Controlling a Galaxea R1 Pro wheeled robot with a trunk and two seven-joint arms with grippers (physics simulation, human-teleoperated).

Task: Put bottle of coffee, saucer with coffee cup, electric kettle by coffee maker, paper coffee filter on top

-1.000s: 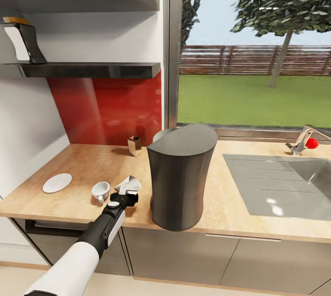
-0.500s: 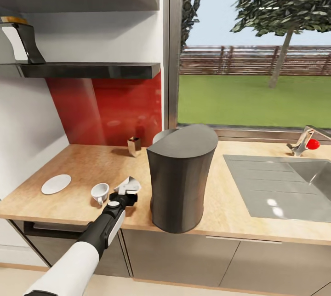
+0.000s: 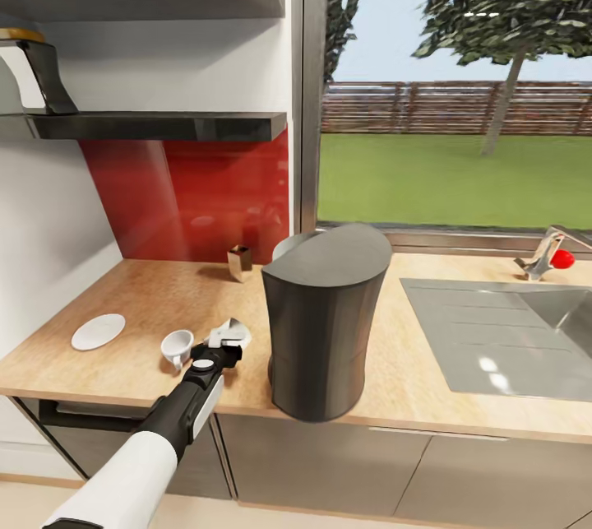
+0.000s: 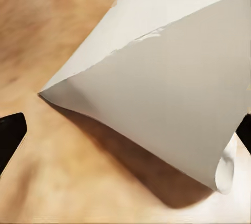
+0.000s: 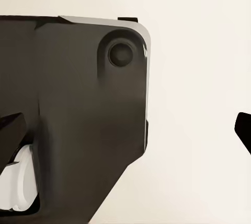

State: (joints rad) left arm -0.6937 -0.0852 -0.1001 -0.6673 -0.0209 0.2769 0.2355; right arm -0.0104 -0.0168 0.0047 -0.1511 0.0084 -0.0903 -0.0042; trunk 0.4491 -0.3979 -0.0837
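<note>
Step in hand, by the look of it: picking up the paper coffee filter [image 3: 231, 330] for the top of the coffee maker [image 3: 322, 323]. Left pincer [image 3: 224, 345] down at the filter, near the front edge of the table [image 3: 148, 299], at about 9 o'clock from the coffee maker. In the left wrist view, pale cone [image 4: 157, 83] lying on its side on the wood, one dark fingertip [image 4: 10, 135] well to one side of it and a sliver of the other at the far edge: fingers spread wide around the paper, not yet closed on it, nothing held. Coffee cup [image 3: 177, 346] just beside the pincer at its 9 o'clock, apparently upright, handle toward the front edge. Saucer [image 3: 98, 331] apart from the cup, further out at 9 o'clock. Bottle of coffee [image 3: 239, 262] still on the shelf at upper left.

Right pincer state: cannot tell; the right wrist view offers dark robot housing and dark tips at either edge, against a blank pale ground.

Next move, as a judgement: close gently on the thin paper without crushing or pushing it flat, lift clear of the cup, then carry up and over to the machine's sloped top.
</note>
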